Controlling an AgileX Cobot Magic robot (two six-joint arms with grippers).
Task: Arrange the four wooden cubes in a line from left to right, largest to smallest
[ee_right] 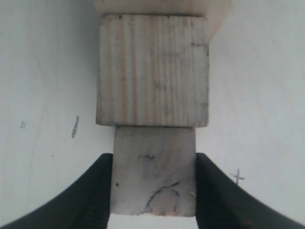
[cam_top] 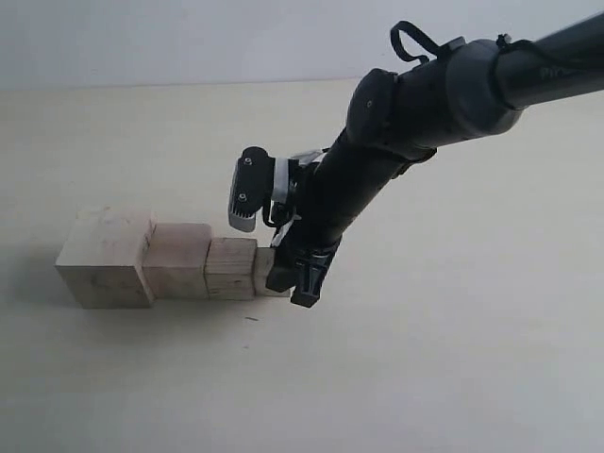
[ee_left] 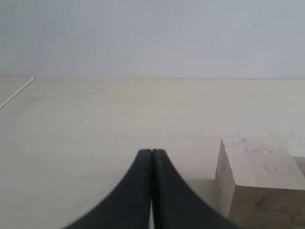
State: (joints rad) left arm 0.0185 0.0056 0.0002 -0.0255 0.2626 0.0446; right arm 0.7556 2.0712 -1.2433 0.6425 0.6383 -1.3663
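The four wooden cubes stand in a touching row on the table. The largest cube (cam_top: 104, 257) is leftmost, then the second cube (cam_top: 177, 260), the third cube (cam_top: 231, 268) and the smallest cube (cam_top: 263, 267) at the right end. My right gripper (cam_top: 294, 278) reaches down over that end and hides part of the smallest cube. In the right wrist view the gripper (ee_right: 154, 160) is shut on the smallest cube (ee_right: 155, 169), which touches the third cube (ee_right: 152, 69). My left gripper (ee_left: 152, 151) is shut on nothing, high above the table; it is out of the exterior view.
The right arm (cam_top: 444, 104) slants in from the upper right above the table (cam_top: 425, 359). A pale wall (cam_top: 189, 38) rises behind the table. Small pencil marks (ee_right: 237, 177) dot the surface near the row's right end.
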